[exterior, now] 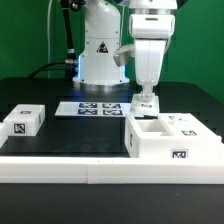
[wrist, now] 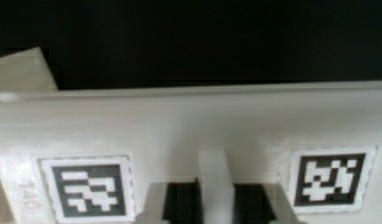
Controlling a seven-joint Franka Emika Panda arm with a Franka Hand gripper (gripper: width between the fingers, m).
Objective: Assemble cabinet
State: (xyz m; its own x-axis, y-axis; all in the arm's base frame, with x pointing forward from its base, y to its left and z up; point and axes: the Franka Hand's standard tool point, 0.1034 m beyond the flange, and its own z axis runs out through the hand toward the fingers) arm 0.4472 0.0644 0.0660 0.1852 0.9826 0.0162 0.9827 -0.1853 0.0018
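Note:
The cabinet box [exterior: 170, 142], large, white and open on top, stands at the exterior view's right front, with a tag on its near face. My gripper [exterior: 147, 93] hangs just above the box's far left corner, shut on a small white tagged panel [exterior: 147, 103]. In the wrist view my gripper [wrist: 214, 200] has its two dark fingers [wrist: 179, 202] pressed on a thin white handle of the panel [wrist: 214, 165], over a white surface with two tags [wrist: 90, 188]. A small white tagged block [exterior: 25, 121] lies at the exterior view's left.
The marker board [exterior: 98, 106] lies flat in the middle in front of the arm's base [exterior: 100, 55]. A long white border bar [exterior: 90, 170] runs along the front edge. The table surface is black.

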